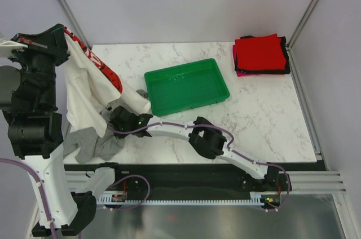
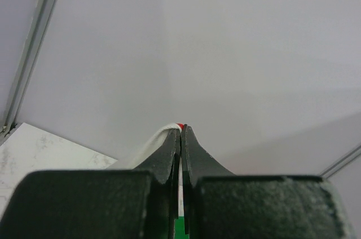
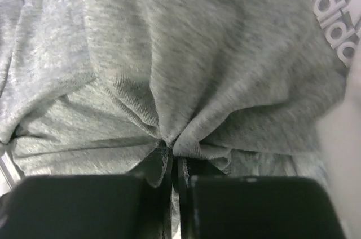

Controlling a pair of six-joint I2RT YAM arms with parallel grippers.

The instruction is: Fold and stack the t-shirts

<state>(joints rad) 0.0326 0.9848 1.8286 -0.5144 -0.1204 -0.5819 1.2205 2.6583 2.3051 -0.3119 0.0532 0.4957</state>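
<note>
Holding white red-printed cloth t-shirt (image 1: pixel 84 92) aloft: left gripper (image 2: pixel 181 137) clamped on its edge, likely lifting it clear of pile. Right gripper (image 3: pixel 172 157) pinched shut on grey cloth t-shirt (image 3: pixel 169 70), probably anchoring it.

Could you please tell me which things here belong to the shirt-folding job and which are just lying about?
Belongs to the job: white t-shirt with red print, raised at left; grey t-shirt, near left; folded stack of shirts, far right corner.
Just lying about: green tray, mid-table.

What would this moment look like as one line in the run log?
left gripper: shut on white t-shirt, held high | right gripper: shut on grey t-shirt | folded stack: far right corner
</note>
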